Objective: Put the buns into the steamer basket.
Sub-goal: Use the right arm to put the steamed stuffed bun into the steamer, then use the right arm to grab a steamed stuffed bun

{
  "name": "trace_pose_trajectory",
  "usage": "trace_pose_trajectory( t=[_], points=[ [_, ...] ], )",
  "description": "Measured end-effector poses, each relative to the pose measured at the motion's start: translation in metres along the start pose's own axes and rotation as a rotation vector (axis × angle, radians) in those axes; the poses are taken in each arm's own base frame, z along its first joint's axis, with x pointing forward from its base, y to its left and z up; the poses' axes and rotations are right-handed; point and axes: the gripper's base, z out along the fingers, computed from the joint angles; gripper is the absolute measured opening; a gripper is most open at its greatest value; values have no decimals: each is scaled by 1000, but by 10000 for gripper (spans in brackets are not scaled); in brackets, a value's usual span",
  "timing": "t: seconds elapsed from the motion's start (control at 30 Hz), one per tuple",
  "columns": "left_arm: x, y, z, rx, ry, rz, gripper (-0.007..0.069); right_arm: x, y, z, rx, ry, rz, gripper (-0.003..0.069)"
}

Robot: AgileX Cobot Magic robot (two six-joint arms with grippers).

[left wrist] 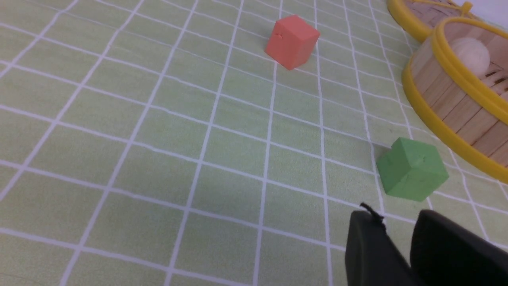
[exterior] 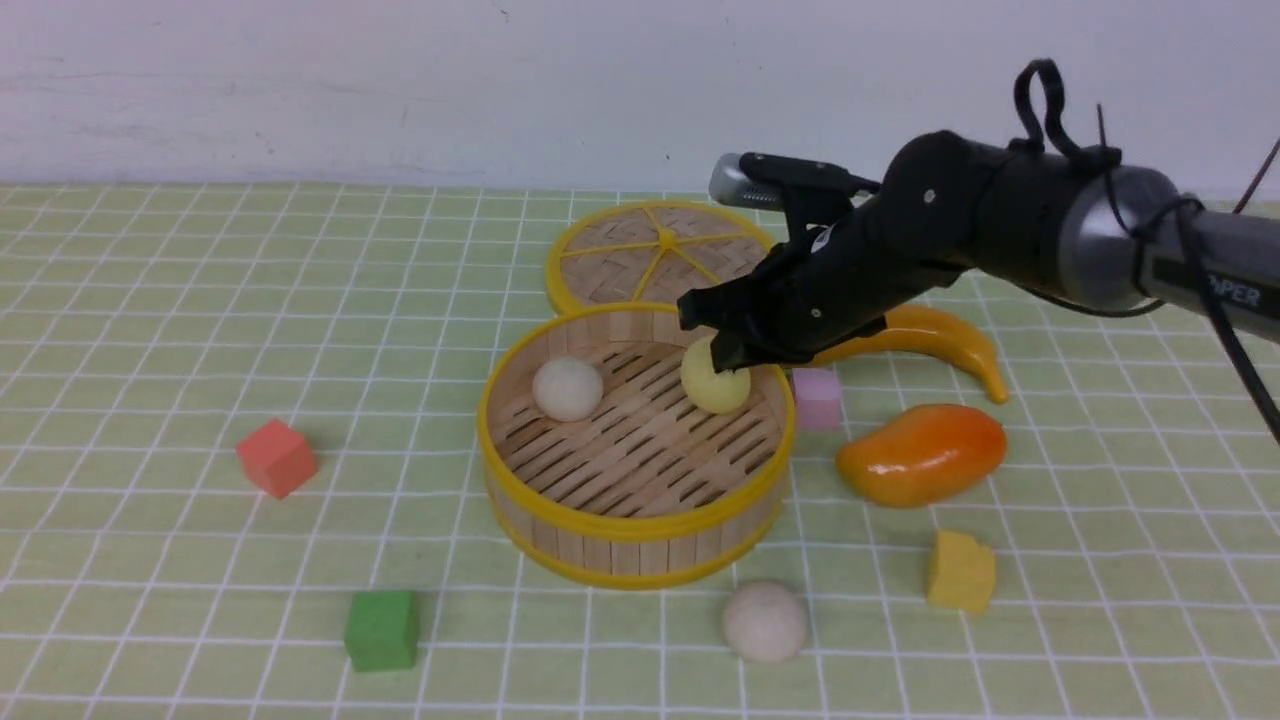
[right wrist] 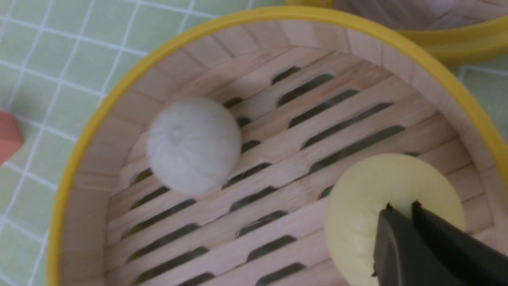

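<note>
**Yellow bun gripped inside basket, one white bun outside**

Clutter on the checked surface (exterior: 150, 350):
- Lid (exterior: 650, 250) lies flat right behind the steamer basket (exterior: 636, 530), at its far rim.
- Pink cube (exterior: 818, 397) sits just beside the basket's right wall. The banana (exterior: 940, 340) is behind it, with its left end hidden by the right arm.
- Mango (exterior: 922, 453) is right of the pink cube, and the yellow cube (exterior: 961, 571) is nearer the camera than the mango.
- Red cube (exterior: 277, 457) and green cube (exterior: 381, 629) sit on the left, apart from the basket.
- Nothing lies between the loose white bun (exterior: 764, 621) and the basket. That bun sits on the surface just in front of the basket's near wall, slightly right.

Basket contents:
- One white bun (exterior: 567, 388) rests on the slats, far-left part.
- The yellow bun (exterior: 715, 385) is in the far-right part, close to the wall.
- The rest of the floor is bare slats.

Grippers:
- Right gripper (exterior: 725, 355) reaches in over the far rim, jaws pinched on top of the yellow bun. The wrist view shows the bun dented at the tips.
- Left gripper (left wrist: 401, 222) is low over the surface beside the green cube. Only the tips show, with a thin gap and nothing between them, so the jaws are partly open.
</note>
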Motion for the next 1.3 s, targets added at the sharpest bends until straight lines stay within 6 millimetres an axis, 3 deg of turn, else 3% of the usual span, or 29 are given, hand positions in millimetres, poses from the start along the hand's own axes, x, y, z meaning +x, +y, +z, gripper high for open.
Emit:
trace_pose_trajectory(
  t=[0.2, 0.4, 0.53, 0.7, 0.77, 0.87, 0.9, 0.93, 0.97, 1.1, 1.3],
  points=[
    [0, 0, 0, 0, 0, 0, 167, 0, 0, 2, -2, -11, 9, 85],
    [0, 0, 0, -1, 0, 0, 170, 2, 2, -4, -3, 40, -9, 246],
    [0, 0, 0, -1, 0, 0, 169, -2, 11, -34, -4, 71, -62, 314],
    [0, 0, 0, -2, -1, 0, 169, -3, 29, -91, -25, 157, -120, 331],
    [0, 0, 0, -2, -1, 0, 169, 4, 33, -98, -31, 206, -128, 332],
    [0, 0, 0, -2, -1, 0, 171, 22, 36, -95, -34, 291, -134, 332],
    [0, 0, 0, -2, -1, 0, 171, 40, 39, -85, -35, 351, -135, 332],
    [0, 0, 0, -2, -1, 0, 171, 40, 40, -85, -36, 351, -137, 332],
    [0, 0, 0, -2, -1, 0, 171, 57, 41, -74, -38, 393, -131, 332],
    [0, 0, 0, -2, -1, 0, 171, 88, 45, -56, -37, 426, -129, 332],
    [0, 0, 0, -2, -1, 0, 173, 102, 36, -41, -5, 402, -126, 332]
  ],
)
